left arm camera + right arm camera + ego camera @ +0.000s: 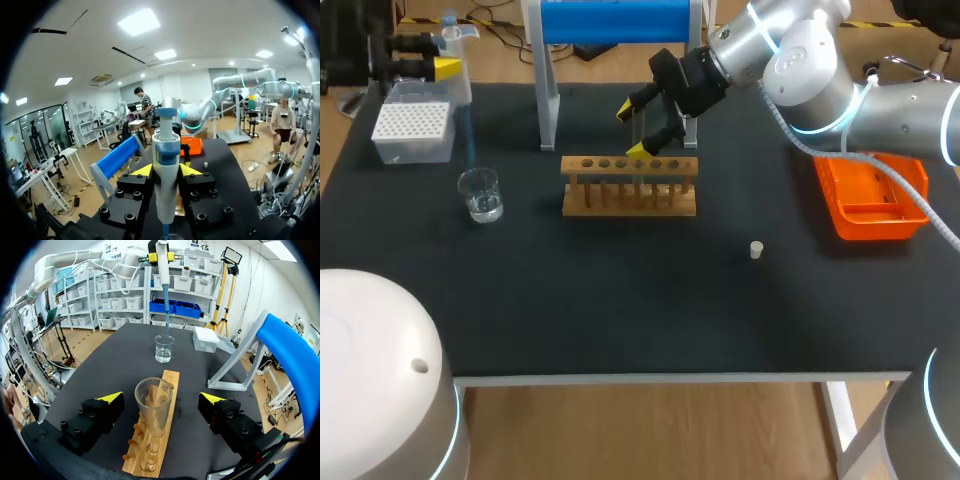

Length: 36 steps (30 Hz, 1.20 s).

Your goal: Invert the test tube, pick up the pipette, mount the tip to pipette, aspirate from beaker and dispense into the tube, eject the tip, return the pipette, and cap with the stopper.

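In the right wrist view the right hand [162,398] is wide open, one finger on each side of the tube [154,407] and neither touching it. The tube stands upright, mouth up, in a hole of the wooden rack [169,382], which runs straight ahead from under the hand. Ahead of the rack's far end is the beaker [164,350] with a little clear liquid, and beside that a white tip box [206,338]. High above the beaker the left hand [159,257] holds the pipette [163,272] upright, its thin blue tip pointing down at the beaker's mouth; whether it dips inside I cannot tell. A blue stand [287,352] rises off to one side of the hand. In the left wrist view the left hand's two fingers press on the pipette from both sides, with the white and blue body standing up between them. Ahead of it are the right arm [220,97], an orange bin [194,145] and, nearer, the small white stopper [205,163]. In the head view the right hand hangs over the rack near the back of the dark worktop [620,300]. The left hand is well apart from it, at the far corner above the beaker and tip box. The stopper lies alone, apart from the rack.
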{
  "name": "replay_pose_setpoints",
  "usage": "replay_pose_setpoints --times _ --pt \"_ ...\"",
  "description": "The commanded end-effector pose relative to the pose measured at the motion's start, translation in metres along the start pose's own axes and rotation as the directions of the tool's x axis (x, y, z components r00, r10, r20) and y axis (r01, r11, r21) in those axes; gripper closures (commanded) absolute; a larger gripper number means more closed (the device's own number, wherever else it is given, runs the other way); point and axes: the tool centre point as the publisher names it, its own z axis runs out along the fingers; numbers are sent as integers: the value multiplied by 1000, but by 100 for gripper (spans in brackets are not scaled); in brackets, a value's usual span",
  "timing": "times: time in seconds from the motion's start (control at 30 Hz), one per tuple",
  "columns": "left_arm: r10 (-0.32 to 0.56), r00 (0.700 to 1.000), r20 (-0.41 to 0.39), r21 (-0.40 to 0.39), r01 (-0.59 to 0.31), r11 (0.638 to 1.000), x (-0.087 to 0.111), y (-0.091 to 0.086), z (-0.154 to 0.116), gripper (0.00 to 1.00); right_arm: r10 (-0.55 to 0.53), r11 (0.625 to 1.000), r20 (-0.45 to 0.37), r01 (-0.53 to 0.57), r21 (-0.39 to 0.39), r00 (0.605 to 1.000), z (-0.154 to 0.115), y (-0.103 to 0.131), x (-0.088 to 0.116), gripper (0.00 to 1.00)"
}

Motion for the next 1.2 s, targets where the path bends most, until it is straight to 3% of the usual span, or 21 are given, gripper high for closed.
replay_pose_setpoints --times 0.03,0.2,0.37,0.5,0.8,1.2 --pt "-6 1000 -24 -36 5 999 -7 -35 10 100 0 1000 -2 0 2 1000 -1 0 0 0" --pt "-25 997 -73 -49 21 999 -14 -77 35 100 0 1000 -2 0 2 1000 -1 0 0 0" --pt "30 992 -122 -7 -31 1000 -18 -118 62 100 0 1000 -2 0 2 1000 -1 0 0 0" --pt "34 985 -167 -1 -35 999 -19 -141 88 100 0 1000 -2 0 2 1000 -1 0 0 0" --pt "15 968 -252 18 -11 1000 -14 -162 139 100 0 1000 -2 0 2 1000 -1 0 0 0" --pt "16 953 -303 53 0 999 -5 -166 177 100 0 1000 -2 0 2 1000 -1 0 0 0"
